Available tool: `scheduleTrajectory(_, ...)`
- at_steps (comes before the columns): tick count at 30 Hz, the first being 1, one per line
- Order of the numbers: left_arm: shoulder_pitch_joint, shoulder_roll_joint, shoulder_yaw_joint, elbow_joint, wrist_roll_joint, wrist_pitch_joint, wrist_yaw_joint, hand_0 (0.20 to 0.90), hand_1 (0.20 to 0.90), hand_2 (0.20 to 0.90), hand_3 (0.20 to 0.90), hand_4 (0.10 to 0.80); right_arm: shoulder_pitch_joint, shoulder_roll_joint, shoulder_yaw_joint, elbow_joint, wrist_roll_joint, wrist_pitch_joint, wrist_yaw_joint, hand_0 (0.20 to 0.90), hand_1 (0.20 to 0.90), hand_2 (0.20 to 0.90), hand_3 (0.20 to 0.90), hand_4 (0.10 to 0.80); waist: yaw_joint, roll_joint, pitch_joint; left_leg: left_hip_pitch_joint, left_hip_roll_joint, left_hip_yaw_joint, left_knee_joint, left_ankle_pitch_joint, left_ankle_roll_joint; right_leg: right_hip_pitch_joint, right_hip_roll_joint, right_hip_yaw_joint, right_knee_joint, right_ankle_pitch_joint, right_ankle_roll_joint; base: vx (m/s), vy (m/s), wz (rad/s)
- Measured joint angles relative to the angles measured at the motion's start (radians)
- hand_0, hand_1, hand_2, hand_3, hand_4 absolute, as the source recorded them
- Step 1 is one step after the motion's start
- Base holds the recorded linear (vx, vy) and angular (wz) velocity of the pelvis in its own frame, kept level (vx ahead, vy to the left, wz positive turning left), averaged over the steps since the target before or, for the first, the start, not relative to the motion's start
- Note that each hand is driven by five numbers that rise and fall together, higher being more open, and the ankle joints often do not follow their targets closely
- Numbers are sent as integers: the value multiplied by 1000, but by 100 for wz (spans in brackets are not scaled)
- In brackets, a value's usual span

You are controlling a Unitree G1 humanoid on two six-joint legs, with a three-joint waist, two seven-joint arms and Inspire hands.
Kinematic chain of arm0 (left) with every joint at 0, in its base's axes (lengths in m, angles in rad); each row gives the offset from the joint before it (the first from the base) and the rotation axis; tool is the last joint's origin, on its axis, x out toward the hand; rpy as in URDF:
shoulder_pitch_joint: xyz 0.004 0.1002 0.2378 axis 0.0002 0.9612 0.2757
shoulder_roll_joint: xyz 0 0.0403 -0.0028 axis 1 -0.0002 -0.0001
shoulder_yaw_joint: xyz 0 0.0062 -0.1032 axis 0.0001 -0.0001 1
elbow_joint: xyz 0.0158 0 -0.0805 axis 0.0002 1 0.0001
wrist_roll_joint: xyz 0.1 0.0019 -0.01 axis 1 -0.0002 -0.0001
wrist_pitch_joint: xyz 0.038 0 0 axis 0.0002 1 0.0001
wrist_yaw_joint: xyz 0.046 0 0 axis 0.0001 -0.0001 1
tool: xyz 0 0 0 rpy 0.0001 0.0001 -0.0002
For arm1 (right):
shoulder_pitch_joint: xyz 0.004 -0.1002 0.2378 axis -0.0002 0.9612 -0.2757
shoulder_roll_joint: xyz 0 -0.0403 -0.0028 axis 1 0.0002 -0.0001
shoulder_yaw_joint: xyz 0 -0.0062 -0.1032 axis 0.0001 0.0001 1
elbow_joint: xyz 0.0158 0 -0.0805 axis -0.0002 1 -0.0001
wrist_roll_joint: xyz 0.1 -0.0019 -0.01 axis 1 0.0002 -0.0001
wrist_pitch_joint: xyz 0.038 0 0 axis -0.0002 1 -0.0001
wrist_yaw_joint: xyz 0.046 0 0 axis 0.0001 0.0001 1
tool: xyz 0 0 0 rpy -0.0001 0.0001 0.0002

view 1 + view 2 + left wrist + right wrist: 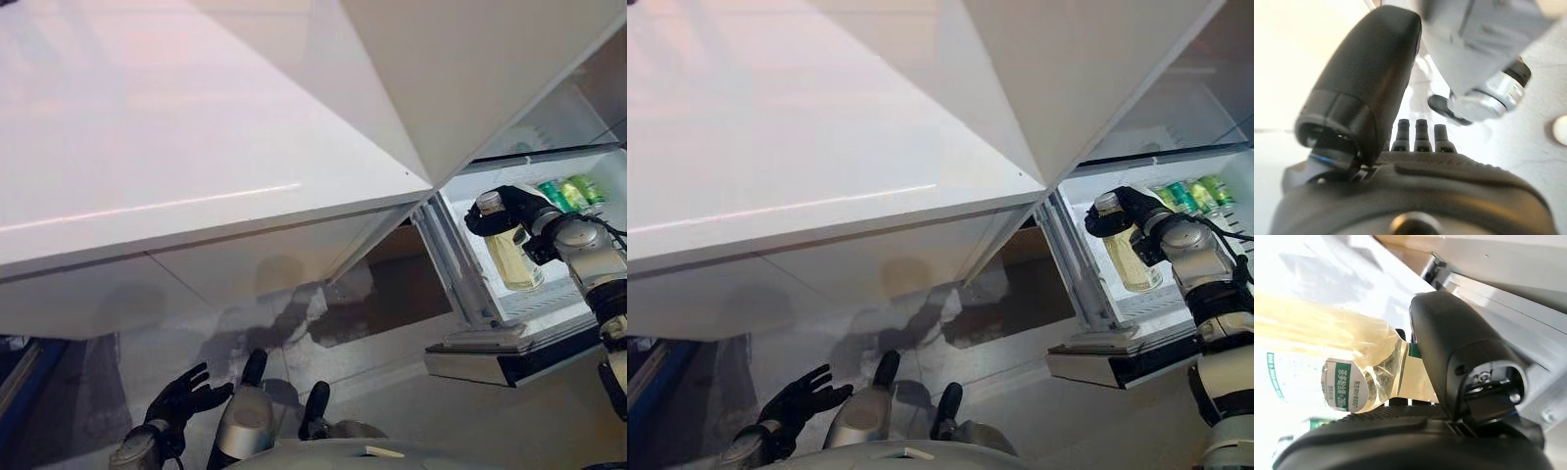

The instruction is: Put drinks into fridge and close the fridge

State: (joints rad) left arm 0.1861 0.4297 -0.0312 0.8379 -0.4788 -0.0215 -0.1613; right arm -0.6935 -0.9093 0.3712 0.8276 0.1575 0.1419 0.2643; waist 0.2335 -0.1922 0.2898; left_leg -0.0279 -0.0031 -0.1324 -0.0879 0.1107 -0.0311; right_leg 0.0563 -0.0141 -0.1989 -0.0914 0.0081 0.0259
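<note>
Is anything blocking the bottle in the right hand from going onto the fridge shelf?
Nothing visible does. The right hand holds the bottle of yellowish drink upright, already inside the open fridge. The green drinks stand farther back on its right side, clear of the bottle.

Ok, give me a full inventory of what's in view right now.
Bottle: one, clear with pale yellow drink, held in the fridge opening.
Green drinks: at least two, green, inside the fridge at the back; exact count unclear.
Fridge: one, white interior, open, on the robot's right.
Fridge door: one, white with a dark edge, swung open below the bottle.
Counter: one, white, glossy, fills the upper left.
Right hand: dark, curled round the bottle's top.
Left hand: dark, fingers spread, low and empty.
</note>
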Motion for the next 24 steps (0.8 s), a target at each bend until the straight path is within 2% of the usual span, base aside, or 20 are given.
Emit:
scheduleTrajectory(5,-23,25,-5,-59,-25,46,24,900,900,900,900,800,-103,29,-2,73,0,53,-74,300,300,300,200,100,15,6,55,-38,0,-11,16,1,-3,-26,2,-8,0,4,-5,13,-28,7)
scheduleTrajectory(8,-90,27,-7,-56,-52,88,50,900,900,900,900,800,-176,31,22,120,9,88,-73,300,300,300,200,100,21,12,70,-66,-1,-15,27,1,-3,-50,2,-6,0,7,-10,-124,10,2)
scheduleTrajectory(12,-202,32,-34,-56,-134,95,72,900,900,900,900,800,-299,30,43,161,12,116,-103,300,300,300,200,100,16,42,115,-114,1,-10,33,8,-6,-97,4,-1,0,20,-22,-120,86,-5)
scheduleTrajectory(18,-282,28,-54,-55,-179,106,86,900,900,900,900,800,-331,36,47,195,73,169,-124,300,300,300,200,100,9,82,149,-122,1,-6,31,8,-6,-106,3,0,1,20,-22,-14,31,-1)
scheduleTrajectory(24,-325,28,-65,-28,-193,108,95,900,900,900,900,800,-394,68,70,290,55,243,-102,300,300,300,200,100,9,85,151,-128,2,-2,30,7,-6,-113,0,-2,0,20,-22,2,7,-1)
